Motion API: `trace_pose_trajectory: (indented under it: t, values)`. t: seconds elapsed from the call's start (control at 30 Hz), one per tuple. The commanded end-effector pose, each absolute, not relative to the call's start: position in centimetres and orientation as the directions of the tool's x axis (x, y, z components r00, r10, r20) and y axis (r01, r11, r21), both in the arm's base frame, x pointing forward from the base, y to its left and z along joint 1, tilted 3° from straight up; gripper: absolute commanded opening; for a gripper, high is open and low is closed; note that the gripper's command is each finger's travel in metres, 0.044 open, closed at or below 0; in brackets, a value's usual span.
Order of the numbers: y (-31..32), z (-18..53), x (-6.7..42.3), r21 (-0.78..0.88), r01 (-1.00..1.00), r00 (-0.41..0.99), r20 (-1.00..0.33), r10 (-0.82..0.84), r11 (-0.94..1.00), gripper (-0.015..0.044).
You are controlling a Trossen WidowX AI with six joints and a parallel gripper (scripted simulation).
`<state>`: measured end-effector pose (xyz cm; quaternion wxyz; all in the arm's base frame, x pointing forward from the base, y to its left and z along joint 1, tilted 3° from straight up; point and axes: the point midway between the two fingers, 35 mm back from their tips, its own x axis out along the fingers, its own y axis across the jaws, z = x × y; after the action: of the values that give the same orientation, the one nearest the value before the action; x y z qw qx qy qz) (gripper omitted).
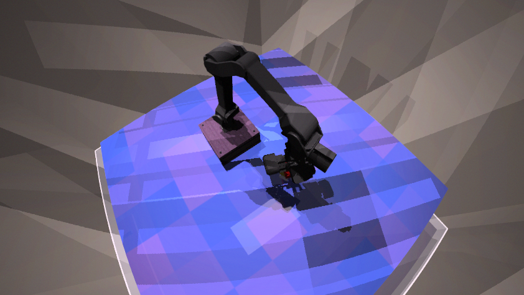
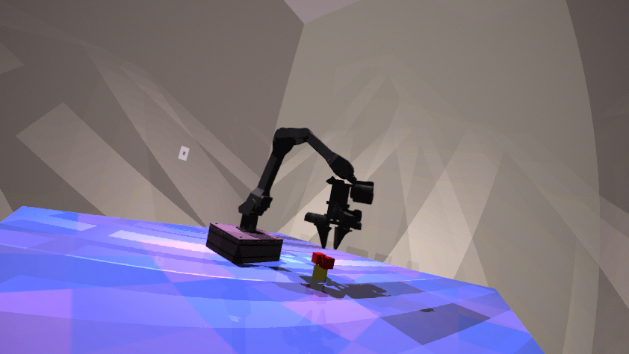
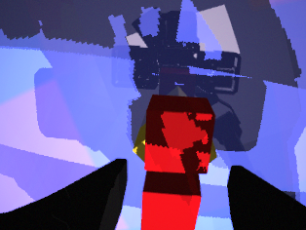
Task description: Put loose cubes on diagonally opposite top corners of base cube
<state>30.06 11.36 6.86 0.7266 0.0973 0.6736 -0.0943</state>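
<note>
Two red cubes sit side by side on top of the yellow base cube (image 2: 319, 274). In the exterior view one red cube (image 2: 317, 257) is a little farther back and the other red cube (image 2: 327, 262) is nearer. In the wrist view the far red cube (image 3: 177, 135) and the near red cube (image 3: 172, 208) lie below the fingers, and yellow corners of the base cube (image 3: 137, 147) peek out beside them. My gripper (image 2: 331, 245) (image 3: 177, 172) is open and hangs a short way above the cubes, touching neither. In the top view only a red speck of a cube (image 1: 288, 174) shows under the wrist.
The arm's dark mounting plate (image 1: 229, 137) (image 2: 244, 243) stands behind and to the left of the stack. The blue-purple table top (image 1: 183, 220) (image 2: 131, 299) ends at a pale rim (image 1: 442, 227) on the right.
</note>
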Motion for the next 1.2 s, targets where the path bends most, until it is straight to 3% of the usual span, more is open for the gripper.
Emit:
trace_pose_trajectory:
  t: [0.0,0.57,0.83,1.0,1.17]
  values:
    - [11.4,7.7,30.0,0.018,0.271,0.079,-0.997,-0.004,0.962,0.0205]
    - [11.4,9.5,29.9,0.018,0.271,0.079,-0.997,-0.004,0.962,0.0205]
    - [18.3,9.1,25.8,0.022,0.268,0.073,-0.997,0.003,0.963,0.04]
    - [22.8,8.9,21.5,0.025,0.268,0.07,-0.997,0.006,0.963,0.04]
    - [22.9,8.9,21.4,0.025,0.268,0.07,-0.998,0.006,0.963,0.04]
